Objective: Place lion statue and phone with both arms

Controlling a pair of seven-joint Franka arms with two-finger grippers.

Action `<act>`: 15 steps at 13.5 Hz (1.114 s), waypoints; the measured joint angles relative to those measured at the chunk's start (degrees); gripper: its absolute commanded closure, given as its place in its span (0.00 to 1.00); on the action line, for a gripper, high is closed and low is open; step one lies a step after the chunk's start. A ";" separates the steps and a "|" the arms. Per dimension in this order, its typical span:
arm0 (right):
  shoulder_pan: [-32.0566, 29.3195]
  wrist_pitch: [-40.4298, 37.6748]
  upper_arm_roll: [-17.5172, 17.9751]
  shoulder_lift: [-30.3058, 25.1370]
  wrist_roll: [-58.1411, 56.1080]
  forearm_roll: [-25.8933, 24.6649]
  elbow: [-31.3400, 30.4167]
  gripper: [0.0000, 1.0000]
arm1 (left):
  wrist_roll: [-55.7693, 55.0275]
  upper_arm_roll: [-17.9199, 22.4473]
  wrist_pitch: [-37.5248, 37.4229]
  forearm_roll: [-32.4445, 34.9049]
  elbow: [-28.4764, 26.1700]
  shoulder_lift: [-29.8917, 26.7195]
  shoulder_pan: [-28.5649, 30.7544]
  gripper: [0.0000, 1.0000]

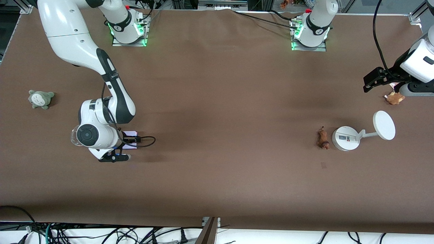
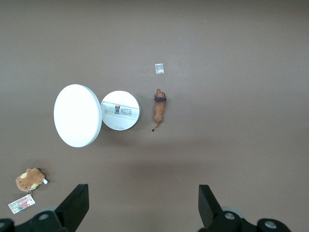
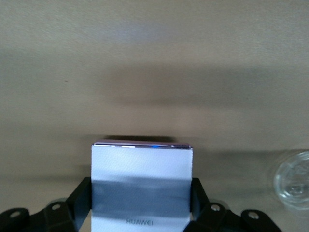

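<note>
The phone (image 1: 131, 134), a pale lavender-white slab, is toward the right arm's end of the table. In the right wrist view the phone (image 3: 141, 164) sits between my right gripper's fingers, which press on both its long edges. My right gripper (image 1: 123, 146) is shut on it, low at the table. The lion statue (image 1: 323, 138), small and reddish-brown, lies on the table toward the left arm's end; it also shows in the left wrist view (image 2: 159, 108). My left gripper (image 1: 373, 79) is open and empty, up in the air near the table's end, apart from the lion (image 2: 142, 203).
A white round-based stand (image 1: 346, 138) with a disc (image 1: 384, 125) stands beside the lion. A tan plush (image 1: 394, 98) lies under the left arm. A grey-green plush (image 1: 40, 99) lies at the right arm's end. A clear glass (image 3: 294, 180) stands by the right gripper.
</note>
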 measured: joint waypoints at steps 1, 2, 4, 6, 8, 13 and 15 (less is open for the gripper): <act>-0.43 0.04 -0.01 0.00 -0.69 0.00 -0.07 0.66 | 0.00 -0.15 -0.13 0.00 0.00 0.00 -0.01 0.00; -0.81 0.15 -0.01 0.00 -1.05 0.00 -0.16 0.65 | 0.00 -0.34 -0.33 0.00 0.00 0.00 -0.02 0.00; -1.28 0.79 0.00 0.00 -1.22 0.00 -0.48 0.64 | 0.00 -0.63 -0.58 0.00 0.00 0.00 -0.03 0.00; -1.42 2.09 0.00 -0.01 -1.33 0.00 -1.24 0.00 | 0.00 -0.68 -0.65 0.00 0.00 0.00 -0.03 0.00; -1.42 2.35 0.00 -0.20 -1.58 0.00 -1.44 0.00 | 0.00 -0.69 -0.67 0.00 0.00 0.00 -0.03 0.00; -1.50 -1.44 0.00 -5.22 -2.76 -0.95 0.25 0.00 | 0.00 -0.70 -0.69 0.00 0.00 0.00 -0.03 0.00; -1.52 -7.41 0.00 -7.23 -2.81 -2.77 4.08 0.00 | 0.00 -0.85 -0.70 0.00 0.01 0.00 -0.03 0.00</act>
